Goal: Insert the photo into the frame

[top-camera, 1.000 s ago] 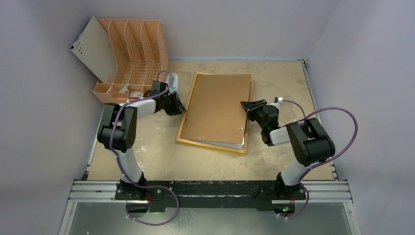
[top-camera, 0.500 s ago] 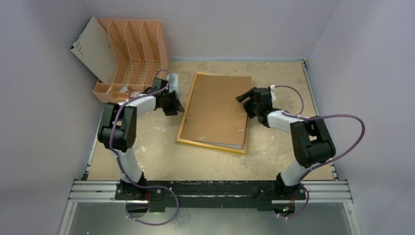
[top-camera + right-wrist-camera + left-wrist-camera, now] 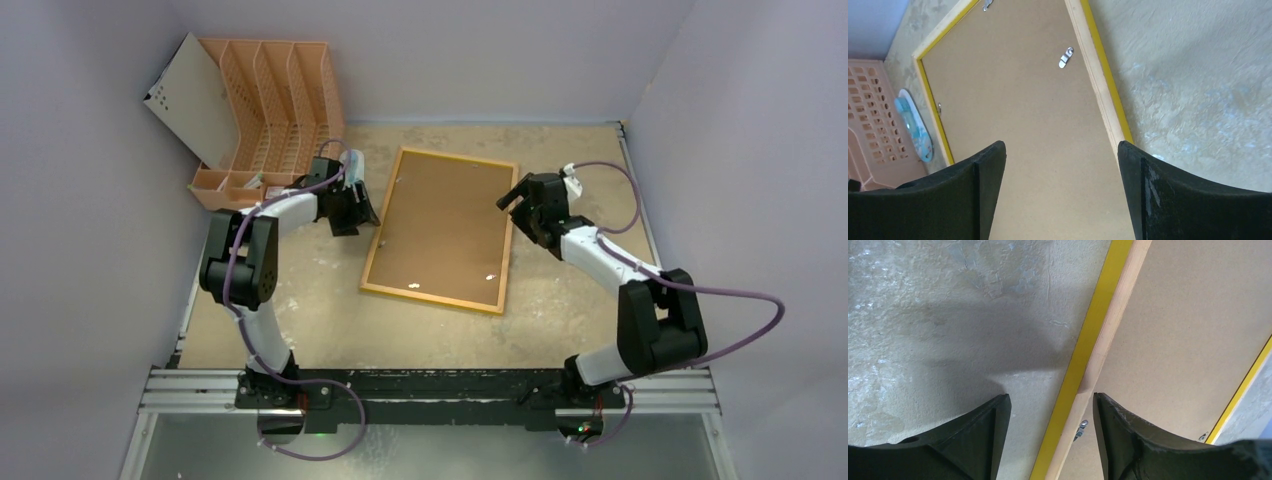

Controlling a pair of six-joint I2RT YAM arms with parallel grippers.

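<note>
Top external view: frame (image 3: 430,298) lies between left tool (image 3: 358,217) and right tool (image 3: 515,205), both spread, holding nothing.

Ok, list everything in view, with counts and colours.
frame: one, yellow rim, pale wood back, face down mid-table
backing board: one, brown, inside the frame
metal clips: several, silver, around the board's edges
file rack: one, orange, far left corner
small items: a few, unclear, rack's front tray
panel: one, pale grey, propped left of the rack
oval object: one, white and blue, between rack and frame
table: one, beige, under everything
left hand: one, black, open, straddling the frame's left edge
right hand: one, black, open, over the frame's right edge
</note>
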